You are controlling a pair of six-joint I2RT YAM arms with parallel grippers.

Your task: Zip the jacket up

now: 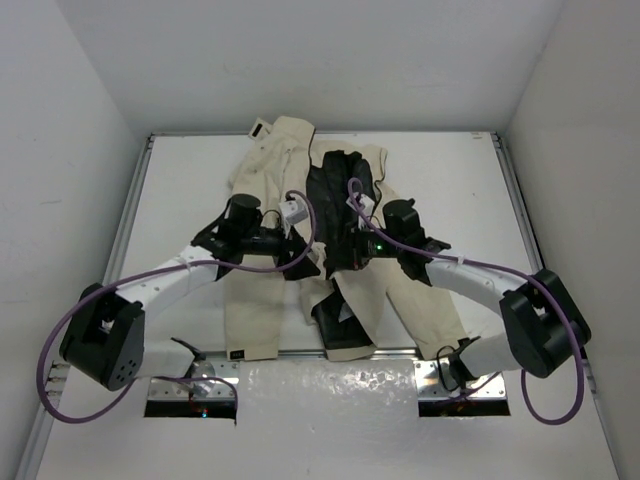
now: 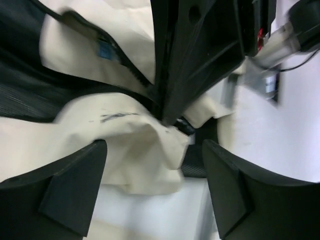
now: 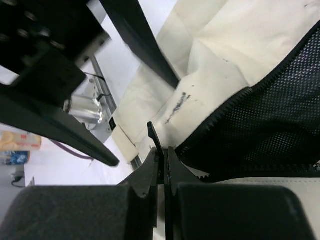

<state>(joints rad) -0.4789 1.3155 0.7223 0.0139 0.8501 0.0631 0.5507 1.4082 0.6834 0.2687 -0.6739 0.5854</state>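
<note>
Right gripper (image 3: 162,155) is pinched shut on a thin dark tab (image 3: 153,134), likely the zip pull, at the foot of the zip (image 3: 235,102). Left gripper (image 2: 155,170) hangs with jaws apart over cream cloth at its 9 o'clock. Jacket (image 1: 255,310) lies mid-surface (image 1: 480,200), collar at 12, hem at 6, front open. Light, limp and prone to bunch: I'd pin the hem beside the zip and pull only by the tab

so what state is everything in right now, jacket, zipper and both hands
jacket, front open, black lining showing
zipper, undone, teeth apart
left hand, open over the cream fabric
right hand, shut on a thin dark tab beside the zipper
</note>
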